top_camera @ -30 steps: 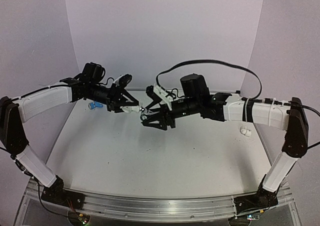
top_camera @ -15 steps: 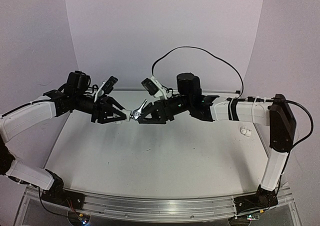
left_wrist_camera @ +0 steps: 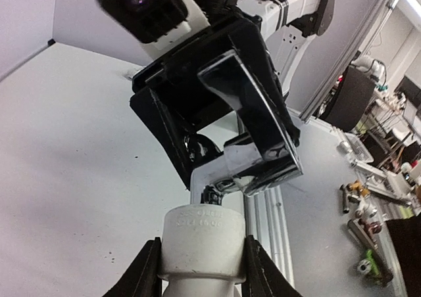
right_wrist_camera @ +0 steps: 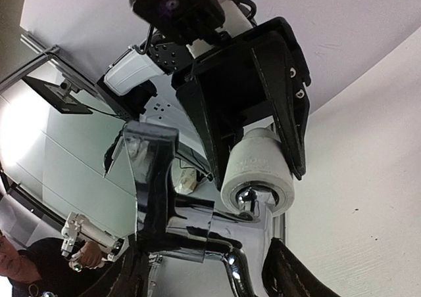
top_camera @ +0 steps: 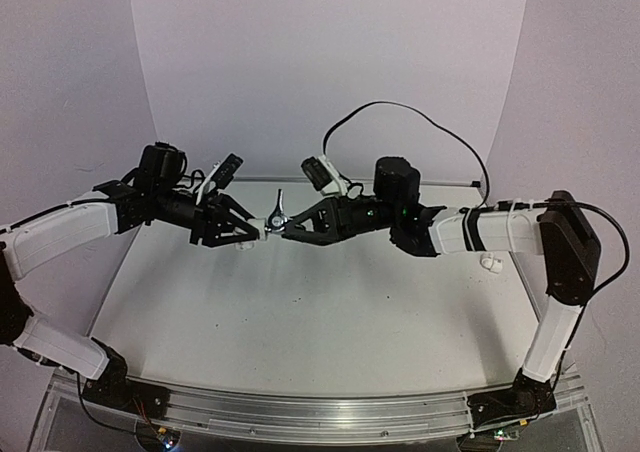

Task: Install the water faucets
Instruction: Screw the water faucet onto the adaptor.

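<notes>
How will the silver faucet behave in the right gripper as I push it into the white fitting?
The silver faucet looks like polished metal, so it is likely rigid but slippery and may twist in the right gripper. Its lever sticks up, which could add leverage. The white fitting, clamped in the left gripper, looks stiff and shouldn't give.

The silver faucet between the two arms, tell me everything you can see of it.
The silver faucet is tiny, shiny metal, held in mid-air above the table. Its thin handle points up. The right tool grips its body, and its end sits at the mouth of a white pipe fitting clamped in the left tool.
</notes>
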